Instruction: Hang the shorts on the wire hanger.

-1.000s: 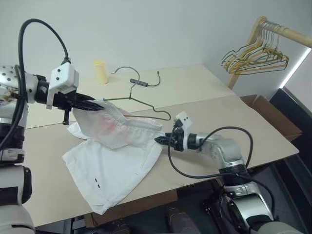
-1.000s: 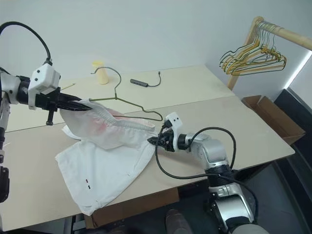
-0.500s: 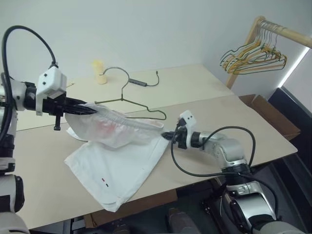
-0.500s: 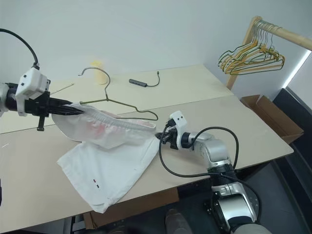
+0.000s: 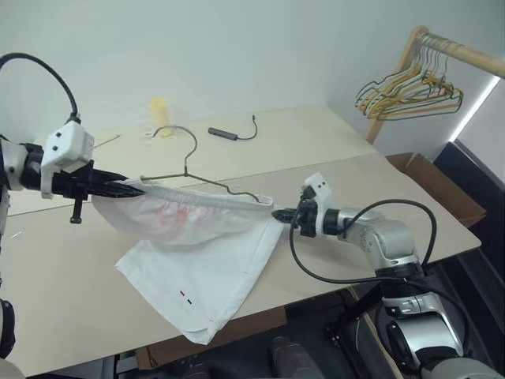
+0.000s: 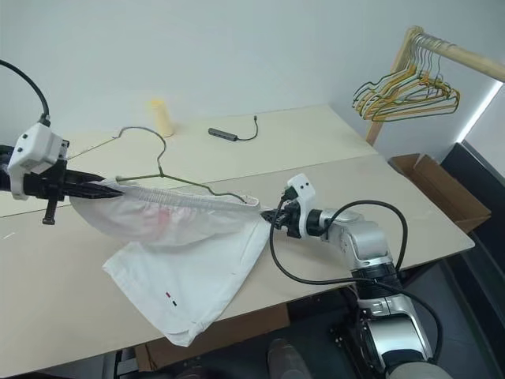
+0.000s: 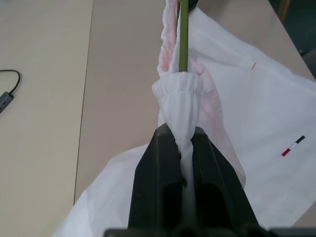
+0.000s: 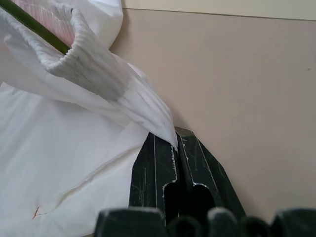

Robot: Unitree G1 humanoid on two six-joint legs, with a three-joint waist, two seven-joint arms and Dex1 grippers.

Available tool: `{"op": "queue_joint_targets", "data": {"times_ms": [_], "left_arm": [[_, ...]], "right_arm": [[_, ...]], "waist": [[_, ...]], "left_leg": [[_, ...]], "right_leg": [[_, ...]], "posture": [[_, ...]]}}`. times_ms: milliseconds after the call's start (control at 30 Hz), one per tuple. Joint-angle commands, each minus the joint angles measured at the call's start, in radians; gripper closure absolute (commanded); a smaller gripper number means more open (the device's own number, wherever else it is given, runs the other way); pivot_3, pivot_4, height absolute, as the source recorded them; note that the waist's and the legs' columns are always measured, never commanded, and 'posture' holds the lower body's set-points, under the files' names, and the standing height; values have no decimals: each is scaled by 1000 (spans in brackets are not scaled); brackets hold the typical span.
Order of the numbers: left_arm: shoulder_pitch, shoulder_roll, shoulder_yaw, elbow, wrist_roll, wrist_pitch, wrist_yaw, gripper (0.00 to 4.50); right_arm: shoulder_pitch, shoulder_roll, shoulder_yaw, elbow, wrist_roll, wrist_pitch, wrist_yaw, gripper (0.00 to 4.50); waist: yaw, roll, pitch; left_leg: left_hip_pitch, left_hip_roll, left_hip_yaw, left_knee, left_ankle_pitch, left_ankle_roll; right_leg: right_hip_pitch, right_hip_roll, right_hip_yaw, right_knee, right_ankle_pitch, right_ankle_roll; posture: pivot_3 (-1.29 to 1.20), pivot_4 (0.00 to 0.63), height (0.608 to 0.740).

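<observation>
Both arms reached out level: the left gripper [image 5: 132, 188] and right gripper [image 5: 279, 215] each pinched an end of the waistband. The shorts [image 5: 201, 253] (white, pink-patched) had their waistband stretched above the table [image 5: 371, 185], the wire hanger [image 5: 183, 167] threaded inside.

No readable text, labels, brands or numbers on anything in view.

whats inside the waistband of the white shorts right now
The thin dark wire hanger runs inside the stretched elastic waistband of the white fabric shorts; its hook and shoulders stick out above. The fabric hides most of its lower bar.
</observation>
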Motion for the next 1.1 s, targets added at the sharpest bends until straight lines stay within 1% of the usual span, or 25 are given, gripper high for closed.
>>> {"op": "queue_joint_targets", "data": {"times_ms": [33, 133, 267, 433, 500, 600, 667, 767, 1000, 1100], "left_arm": [[-24, -11, 32, 23, 53, -25, 35, 4500], [-43, -46, 43, -8, 58, 0, 63, 4500], [-62, -74, 42, -20, 92, -21, 101, 4500], [-78, -104, 45, -22, 97, -14, 108, 4500], [-84, -120, 54, -19, 95, -19, 114, 4500], [-92, -135, 67, -20, 85, -14, 107, 4500], [-90, -142, 69, -24, 88, -14, 111, 4500], [-77, -153, 70, -22, 105, -35, 125, 4500], [-58, -178, 104, -53, 63, -20, 112, 4500], [-45, -178, 107, -64, 68, -25, 114, 4500]], "right_arm": [[-30, -53, 20, -65, -61, -90, 10, 4471], [-57, -110, 95, -153, -161, -190, 14, 4471], [-121, -158, 156, -223, -233, -230, 40, 4471], [-214, -159, 178, -247, -265, -233, 56, 4471], [-233, -175, 204, -264, -299, -276, 79, 4471], [-252, -178, 224, -261, -326, -288, 97, 4471], [-266, -167, 223, -248, -330, -270, 98, 4471], [-289, -167, 228, -237, -318, -224, 139, 4471], [-326, -156, 242, -209, -328, -141, 165, 4471], [-332, -171, 249, -217, -322, -161, 203, 3749]], "waist": [[1, 0, 0], [6, 0, 0], [5, 0, 0], [-2, 0, 0], [-2, 0, 0], [-5, 0, 0], [-5, 0, 0], [-10, 0, 0], [-24, 0, 0], [-25, 0, 0]], "left_leg": [[0, 0, 0, 0, 0, 0], [-1, 0, 1, 0, 0, 0], [-1, 0, 1, 0, 0, 0], [-1, 0, 1, 0, 0, 0], [-1, 0, 1, 0, 0, 0], [-1, 0, 1, 0, 0, 0], [-1, 0, 1, 0, 0, 0], [-1, 0, 1, 0, 0, 0], [-1, 0, -1, 0, 0, 0], [-1, 0, -1, 0, 0, 0]], "right_leg": [[0, 0, 0, 0, 0, 0], [0, 0, 0, 0, 0, 0], [-1, 0, 0, -1, 0, 0], [-1, 0, 0, 0, 0, 0], [-1, 0, 0, 0, 0, 0], [-1, 0, 0, 0, 0, 0], [-1, 0, 0, 0, 0, 0], [-1, 0, 0, 0, 0, 0], [-1, -1, 0, 0, 0, 0], [-1, -1, 0, 0, 0, 0]], "posture": [[-190, 0, 740], [-194, 0, 740], [-200, 0, 740], [-210, 0, 740], [-211, 0, 740], [-216, 0, 740], [-215, 0, 740], [-219, 0, 740], [-220, 0, 740], [-222, 0, 740]]}}
